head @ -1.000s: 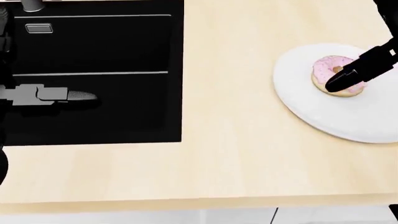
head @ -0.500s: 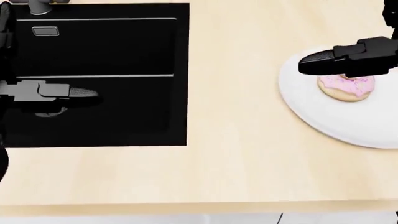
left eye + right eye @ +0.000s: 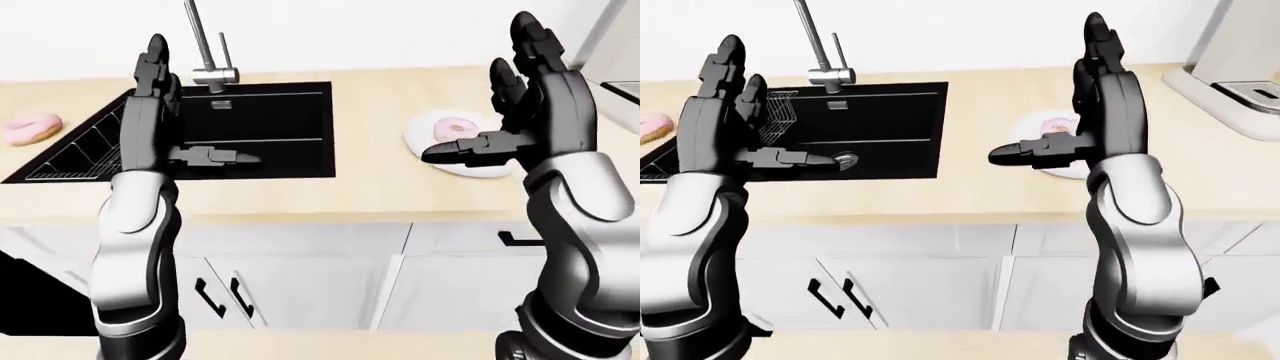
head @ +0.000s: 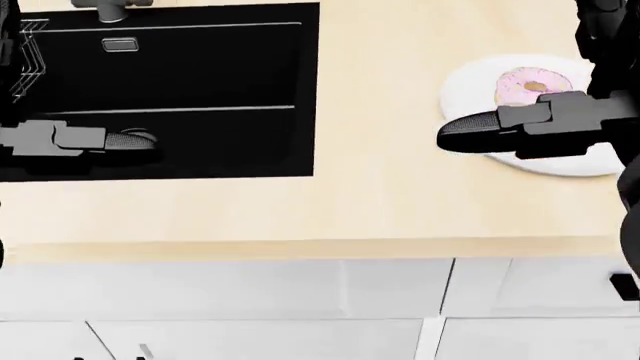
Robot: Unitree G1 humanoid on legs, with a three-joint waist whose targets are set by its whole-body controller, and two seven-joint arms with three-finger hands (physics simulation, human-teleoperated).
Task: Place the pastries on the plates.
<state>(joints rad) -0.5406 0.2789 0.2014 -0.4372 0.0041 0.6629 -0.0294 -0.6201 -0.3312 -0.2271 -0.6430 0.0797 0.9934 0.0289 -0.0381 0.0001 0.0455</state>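
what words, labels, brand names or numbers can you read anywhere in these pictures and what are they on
None: no readable text in any view.
Pale wooden counter: plain.
Round white plate under the pink frosted doughnut: unmarked.
Black rectangular sink and its metal faucet: no brand visible.
Grey appliance at the right-eye view's right edge: no label shows.
White cabinet doors: blank.

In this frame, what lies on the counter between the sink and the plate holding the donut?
Nothing: in the head view the stretch of light wood counter between the black sink and the white plate with the pink donut is bare.
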